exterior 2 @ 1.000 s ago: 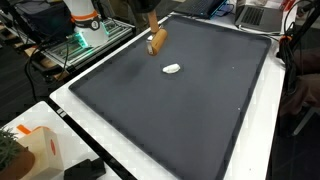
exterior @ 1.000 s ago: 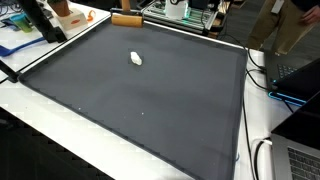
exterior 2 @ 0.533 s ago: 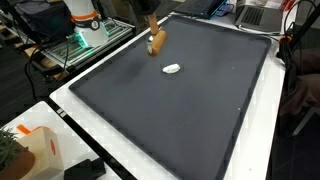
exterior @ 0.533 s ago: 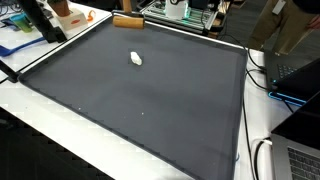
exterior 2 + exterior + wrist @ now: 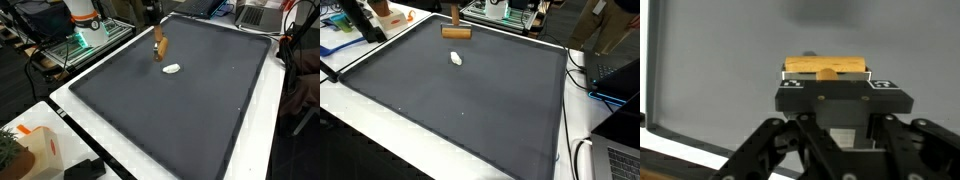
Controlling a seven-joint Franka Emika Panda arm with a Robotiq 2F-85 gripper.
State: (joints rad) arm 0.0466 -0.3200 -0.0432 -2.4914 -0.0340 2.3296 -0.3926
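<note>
The gripper pinches the handle of a wooden roller between its fingers, which are closed tight on the handle's sides in the wrist view. In both exterior views the roller hangs over the black mat close to one edge of it. A small white piece lies on the mat near the roller, apart from it.

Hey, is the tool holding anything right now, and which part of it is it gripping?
Yes: the tool is shut on a wooden roller, gripping it from above by its handle. The exact contact points are hidden.
</note>
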